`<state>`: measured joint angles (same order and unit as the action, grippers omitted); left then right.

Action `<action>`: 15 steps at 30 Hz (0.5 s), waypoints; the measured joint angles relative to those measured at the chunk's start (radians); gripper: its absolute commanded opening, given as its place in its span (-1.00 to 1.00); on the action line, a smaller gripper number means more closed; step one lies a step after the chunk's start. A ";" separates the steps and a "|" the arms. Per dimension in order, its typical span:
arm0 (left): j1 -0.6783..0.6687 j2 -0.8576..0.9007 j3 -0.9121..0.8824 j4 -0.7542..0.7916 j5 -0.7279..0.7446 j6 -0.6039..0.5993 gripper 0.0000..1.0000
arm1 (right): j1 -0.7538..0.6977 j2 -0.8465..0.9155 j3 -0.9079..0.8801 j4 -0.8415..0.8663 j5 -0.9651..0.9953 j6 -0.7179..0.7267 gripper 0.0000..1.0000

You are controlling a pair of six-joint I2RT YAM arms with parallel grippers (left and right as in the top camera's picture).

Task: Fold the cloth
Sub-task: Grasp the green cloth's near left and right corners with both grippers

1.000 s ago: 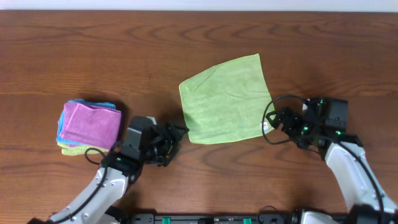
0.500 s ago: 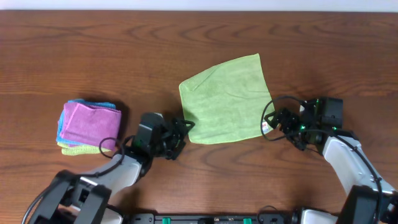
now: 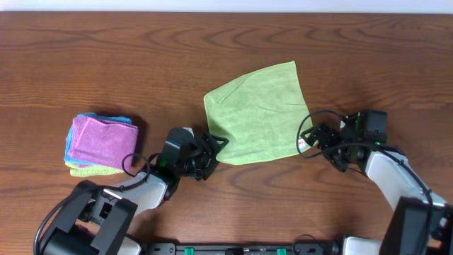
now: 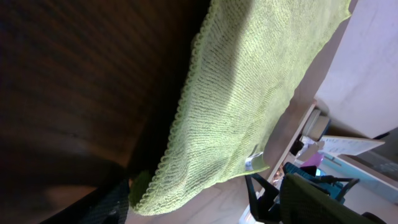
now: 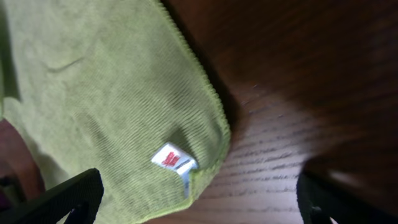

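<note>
Lime-green square microfiber cloth [image 3: 256, 113] lies flat, unfolded, mid-right on the brown wooden table [image 3: 106, 57]. Fold not started.

Left gripper [image 3: 214, 147] is at the near-left corner and the right gripper [image 3: 311, 138] at the near-right corner, beside the small white tag [image 5: 175, 160]. Both look released: each wrist view shows its two tips spread wide with a cloth corner between them, nothing pinched yet. I'm less sure of the left, since its far tip is murky.

Risks:
- Jaws closing too high or too shallow would catch only the hem loop or the tag, so the corner slips out on the lift.
- Uneven grip timing would drag the cloth sideways and skew the fold.
- Fingertips low on the wood could push the edge and bunch it instead of getting under it.

Views: overhead alone gives the full outline, the far corners and the stack of folded pink, blue and yellow cloths [image 3: 102, 142] well to the left. The right wrist resolves the tag and the stitched hem. The left wrist shows the edge in deep shadow, and contact with the table is unclear there.
</note>
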<state>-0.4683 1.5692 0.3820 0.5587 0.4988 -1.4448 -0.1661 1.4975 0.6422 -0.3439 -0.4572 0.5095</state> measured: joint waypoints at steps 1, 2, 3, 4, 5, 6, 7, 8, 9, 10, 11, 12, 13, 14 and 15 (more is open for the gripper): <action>-0.001 0.001 0.000 0.000 -0.003 0.000 0.50 | 0.000 0.001 0.000 0.008 0.000 0.004 0.98; -0.001 0.002 0.000 0.000 -0.004 -0.002 0.48 | 0.000 0.002 0.000 0.013 -0.001 0.007 0.99; -0.002 0.006 0.000 0.002 -0.007 -0.002 0.45 | 0.000 0.003 0.000 0.015 -0.001 0.009 0.99; -0.002 0.011 0.002 0.003 -0.009 -0.003 0.43 | 0.000 0.004 0.000 0.018 -0.002 0.011 0.99; -0.004 0.015 0.004 0.008 -0.010 -0.003 0.43 | 0.000 0.005 0.000 0.020 -0.003 0.011 0.98; -0.006 0.021 0.006 0.012 -0.010 -0.003 0.42 | 0.000 0.005 0.000 0.021 -0.003 0.011 0.99; -0.008 0.027 0.008 0.018 -0.012 -0.003 0.40 | 0.000 0.006 0.000 0.022 -0.003 0.013 0.98; -0.012 0.035 0.011 0.027 -0.013 -0.003 0.39 | 0.000 0.006 0.000 0.022 -0.004 0.014 0.98; -0.018 0.043 0.013 0.043 -0.015 -0.003 0.36 | 0.000 0.006 0.000 0.023 -0.004 0.014 0.99; -0.025 0.055 0.014 0.058 -0.019 -0.003 0.34 | 0.000 0.006 0.000 0.023 -0.005 0.014 0.99; -0.031 0.062 0.015 0.071 -0.023 -0.004 0.30 | 0.000 0.006 0.000 0.023 -0.006 0.014 0.99; -0.037 0.071 0.017 0.079 -0.028 -0.002 0.21 | 0.000 0.006 0.000 0.024 -0.006 0.014 0.98; -0.042 0.076 0.019 0.082 -0.032 -0.001 0.03 | 0.000 0.006 0.000 0.024 -0.006 0.014 0.99; -0.044 0.079 0.020 0.081 -0.034 -0.005 -0.18 | 0.000 0.007 0.000 0.024 -0.007 0.014 0.98; -0.046 0.084 0.019 0.078 -0.038 -0.006 -0.41 | 0.000 0.007 0.000 0.024 -0.007 0.014 0.99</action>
<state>-0.5140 1.6531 0.4007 0.6365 0.4606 -1.4509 -0.1661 1.5043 0.6422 -0.3199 -0.4641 0.5236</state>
